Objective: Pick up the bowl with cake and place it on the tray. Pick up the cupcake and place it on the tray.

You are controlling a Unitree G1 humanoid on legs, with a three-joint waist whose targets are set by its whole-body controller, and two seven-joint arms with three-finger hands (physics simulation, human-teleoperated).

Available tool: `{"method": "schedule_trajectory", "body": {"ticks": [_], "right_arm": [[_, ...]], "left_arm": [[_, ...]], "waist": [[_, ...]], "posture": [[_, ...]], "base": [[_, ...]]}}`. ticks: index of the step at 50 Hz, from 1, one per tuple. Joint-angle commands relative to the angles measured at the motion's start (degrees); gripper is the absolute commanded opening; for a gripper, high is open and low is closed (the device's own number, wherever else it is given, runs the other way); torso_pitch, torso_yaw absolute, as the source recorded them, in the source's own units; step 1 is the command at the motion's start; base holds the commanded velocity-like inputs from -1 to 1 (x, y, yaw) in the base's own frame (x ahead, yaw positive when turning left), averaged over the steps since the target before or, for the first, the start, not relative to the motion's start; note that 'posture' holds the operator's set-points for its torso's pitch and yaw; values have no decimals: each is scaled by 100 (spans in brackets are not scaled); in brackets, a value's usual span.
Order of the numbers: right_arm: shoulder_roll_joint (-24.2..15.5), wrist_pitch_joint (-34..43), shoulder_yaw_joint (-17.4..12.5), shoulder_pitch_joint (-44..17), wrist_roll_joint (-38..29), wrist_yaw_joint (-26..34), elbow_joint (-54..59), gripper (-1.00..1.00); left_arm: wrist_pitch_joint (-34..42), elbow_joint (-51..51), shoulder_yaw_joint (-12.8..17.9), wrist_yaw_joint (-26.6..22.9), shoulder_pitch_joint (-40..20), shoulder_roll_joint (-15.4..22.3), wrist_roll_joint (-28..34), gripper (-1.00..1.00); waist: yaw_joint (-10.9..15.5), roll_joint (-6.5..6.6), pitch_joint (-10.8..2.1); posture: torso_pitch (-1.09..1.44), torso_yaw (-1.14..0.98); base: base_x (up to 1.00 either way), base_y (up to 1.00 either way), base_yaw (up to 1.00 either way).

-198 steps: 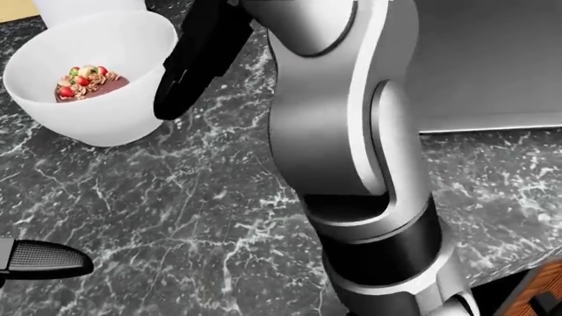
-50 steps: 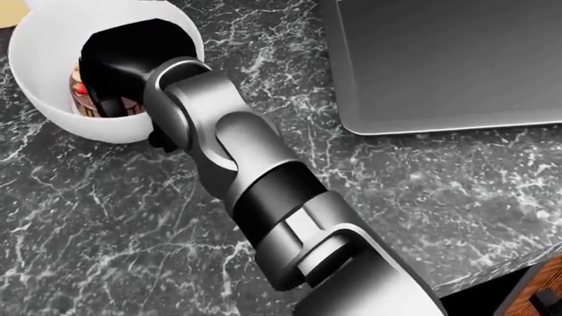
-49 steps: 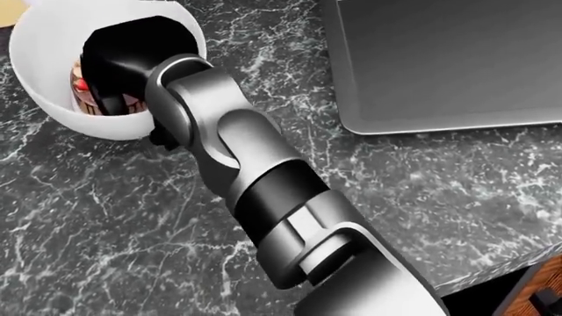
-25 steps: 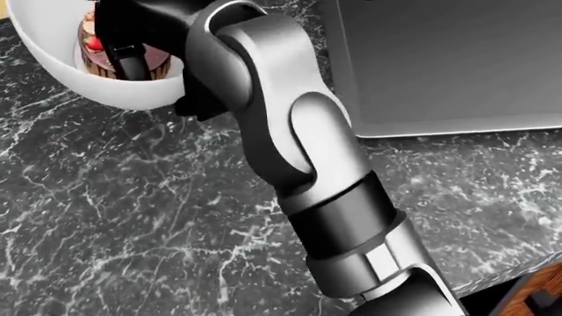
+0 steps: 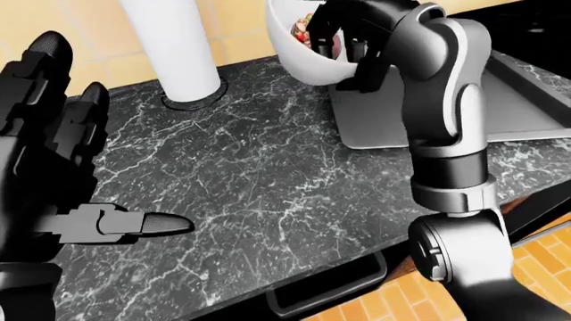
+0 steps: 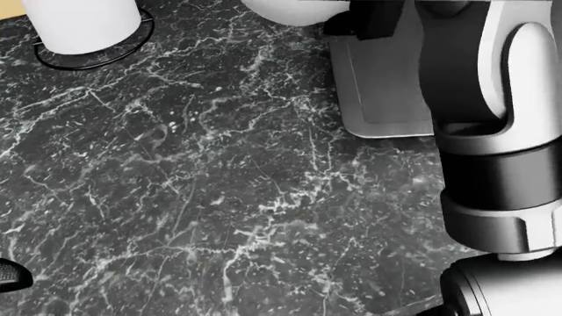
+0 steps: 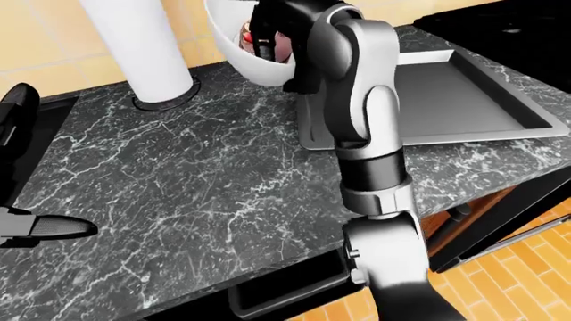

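Aloft, right hand (image 5: 353,27) grips white bowl (image 5: 299,50) (cake (image 5: 308,27) inside).

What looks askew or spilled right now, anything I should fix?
The white bowl is tipped in the right hand, its opening leaning toward the left-eye view's right, with the cake showing inside. It hangs over the tray's left edge. No spill shows on the counter.
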Motion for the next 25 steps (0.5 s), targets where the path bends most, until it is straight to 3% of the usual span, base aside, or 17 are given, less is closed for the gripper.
{"method": "schedule_trajectory", "body": {"ticks": [1,3,12,25], "right_arm": [[-121,-62,-86,-275,88,-188,-271,-100],[-303,-111,-146,-280,100,-199,-201,-100],[-794,-192,-333,73,168,-192,-330,-100],[-1181,-284,-456,364,-19,65,-469,-100]], "left_arm": [[-148,-37,216,45,-91,137,-36,100],[-55,-37,381,230,-244,305,-389,100],[-121,-37,192,40,-137,106,5,100],[-187,-37,176,182,-144,252,-134,100]], "waist": [[8,11,-173],[-1,12,-171],[16,-1,-166],[2,-8,-177]], "posture": [[0,0],[0,0],[0,0],[0,0]], "base": [[0,0,0],[0,0,0],[0,0,0],[0,0,0]]}}
